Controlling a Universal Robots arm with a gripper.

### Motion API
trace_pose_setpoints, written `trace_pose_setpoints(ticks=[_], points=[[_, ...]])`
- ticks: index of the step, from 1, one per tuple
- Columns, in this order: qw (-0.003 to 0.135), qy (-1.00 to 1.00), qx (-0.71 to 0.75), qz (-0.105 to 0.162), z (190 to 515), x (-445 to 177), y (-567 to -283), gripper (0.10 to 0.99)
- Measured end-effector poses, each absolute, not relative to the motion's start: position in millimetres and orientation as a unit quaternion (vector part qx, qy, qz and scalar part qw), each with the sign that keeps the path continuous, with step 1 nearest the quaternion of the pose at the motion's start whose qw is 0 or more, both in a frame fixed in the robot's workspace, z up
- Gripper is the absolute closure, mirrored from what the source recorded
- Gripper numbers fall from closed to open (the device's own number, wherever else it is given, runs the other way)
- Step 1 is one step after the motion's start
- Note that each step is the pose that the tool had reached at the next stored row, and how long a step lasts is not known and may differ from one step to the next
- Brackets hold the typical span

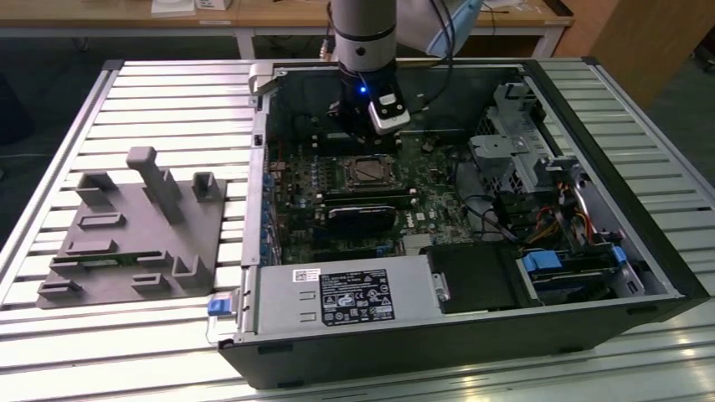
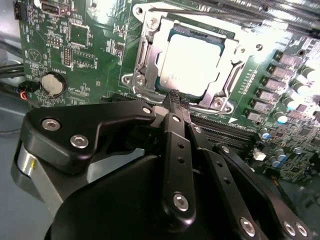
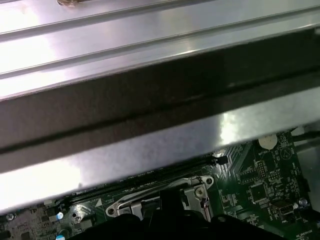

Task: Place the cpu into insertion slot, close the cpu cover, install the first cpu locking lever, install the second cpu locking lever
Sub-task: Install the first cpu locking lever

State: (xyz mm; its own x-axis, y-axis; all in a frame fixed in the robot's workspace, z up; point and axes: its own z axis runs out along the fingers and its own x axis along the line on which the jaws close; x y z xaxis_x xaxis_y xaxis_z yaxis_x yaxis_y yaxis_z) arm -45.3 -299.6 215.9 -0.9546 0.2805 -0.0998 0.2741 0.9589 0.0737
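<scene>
The cpu (image 2: 195,62) lies flat in the insertion slot (image 1: 369,172), its silvery top showing through the window of the cpu cover (image 2: 145,55). The cover lies down over it as a metal frame. A thin wire lever (image 3: 150,192) runs along one side of the socket. In the second wrist view my gripper (image 2: 175,96) has its black fingertips pressed together at the socket's edge, just beside the cover frame. Nothing shows between the fingertips. In the exterior view the gripper (image 1: 363,134) hangs inside the open case, just behind the socket.
The green board (image 2: 80,50) lies inside an open black computer case (image 1: 625,243) on a slatted metal table. Long black memory slots (image 1: 363,201), a power supply (image 1: 347,297) and a drive cage with cables (image 1: 525,159) surround the socket. A grey fixture block (image 1: 134,226) sits at the exterior view's left.
</scene>
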Motion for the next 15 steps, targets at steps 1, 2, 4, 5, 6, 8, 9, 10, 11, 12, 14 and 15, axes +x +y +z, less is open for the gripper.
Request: trace_pose_setpoints(ticks=[1,2,4,5,6,8,9,10,11,12,14,15], points=[[0.054,0.988,0.140,0.029,216,-45,-301,0.980],[0.053,0.988,0.140,0.029,216,-45,-302,0.980],[0.051,0.988,0.140,0.029,216,-45,-306,0.980],[0.050,0.988,0.140,0.029,216,-45,-307,0.980],[0.049,0.988,0.140,0.029,216,-45,-308,0.980],[0.047,0.989,0.140,0.028,216,-45,-311,0.980],[0.046,0.989,0.140,0.026,216,-45,-312,0.980],[0.045,0.989,0.140,0.024,216,-45,-313,0.980],[0.044,0.989,0.140,0.022,215,-45,-314,0.980],[0.044,0.989,0.140,0.019,215,-45,-315,0.980],[0.042,0.989,0.140,0.013,215,-45,-317,0.980],[0.042,0.989,0.140,0.009,215,-44,-317,0.980]])
